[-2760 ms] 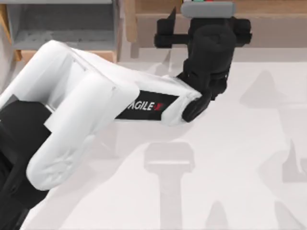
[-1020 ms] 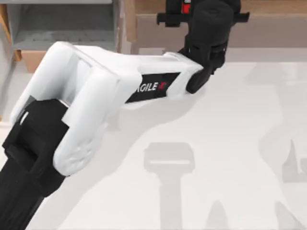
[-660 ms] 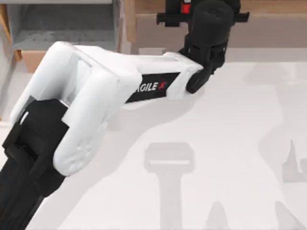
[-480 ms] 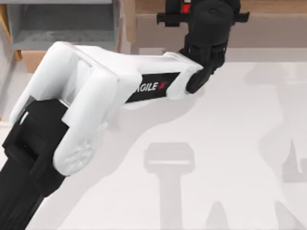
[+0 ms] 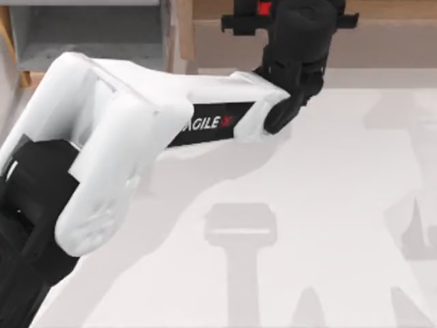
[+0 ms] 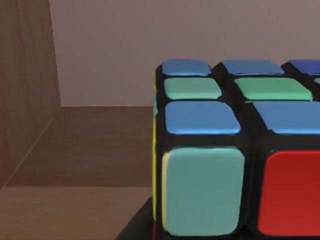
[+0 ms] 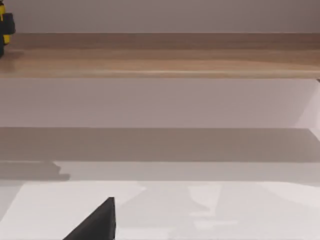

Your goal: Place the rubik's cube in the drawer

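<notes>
The rubik's cube, with red, green, blue and teal stickers on a black grid, sits close up in the left wrist view above a wooden shelf floor. From above, a red sliver of the rubik's cube peeks out beside my left gripper, which is at the back shelf and shut on it. The drawer, grey inside with tan wood edges, stands open at the back left, apart from the cube. A black part of my right gripper faces the shelf.
The long wooden shelf runs along the back right, with a side wall near the cube. My left arm stretches across the table's left half. White tabletop lies in front of the shelf.
The left gripper moved back from in front of the shelf into it, onto the cube. In the last half second the arm's white links shifted left and rose toward the camera.
</notes>
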You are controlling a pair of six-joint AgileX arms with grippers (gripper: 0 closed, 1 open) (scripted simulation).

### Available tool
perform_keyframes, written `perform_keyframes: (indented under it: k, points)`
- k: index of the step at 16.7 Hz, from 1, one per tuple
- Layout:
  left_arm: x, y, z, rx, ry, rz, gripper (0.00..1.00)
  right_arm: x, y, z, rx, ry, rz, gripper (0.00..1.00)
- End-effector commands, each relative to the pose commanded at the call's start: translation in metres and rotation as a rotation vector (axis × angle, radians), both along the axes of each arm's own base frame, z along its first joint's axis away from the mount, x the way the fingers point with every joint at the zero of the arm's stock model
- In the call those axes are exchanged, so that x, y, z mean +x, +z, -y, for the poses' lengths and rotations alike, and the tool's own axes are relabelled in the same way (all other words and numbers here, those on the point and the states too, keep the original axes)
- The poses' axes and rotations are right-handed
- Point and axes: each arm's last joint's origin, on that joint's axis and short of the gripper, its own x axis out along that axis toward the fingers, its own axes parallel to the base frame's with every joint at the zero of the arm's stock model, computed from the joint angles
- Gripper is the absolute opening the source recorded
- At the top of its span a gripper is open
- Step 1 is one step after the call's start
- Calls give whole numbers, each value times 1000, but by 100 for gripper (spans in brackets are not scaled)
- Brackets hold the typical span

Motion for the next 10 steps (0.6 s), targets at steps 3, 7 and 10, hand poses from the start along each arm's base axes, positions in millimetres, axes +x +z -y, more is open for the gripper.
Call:
perform_keyframes:
  k: [3, 7, 10]
  points:
    - [2, -1, -2, 1, 5, 0, 0, 0, 0, 0, 0, 0, 0, 100]
    - [3, 3, -1, 26, -9, -11, 0, 0, 0, 0, 0, 0, 0, 100]
    - [0, 14, 6, 81, -58, -33, 0, 0, 0, 0, 0, 0, 0, 100]
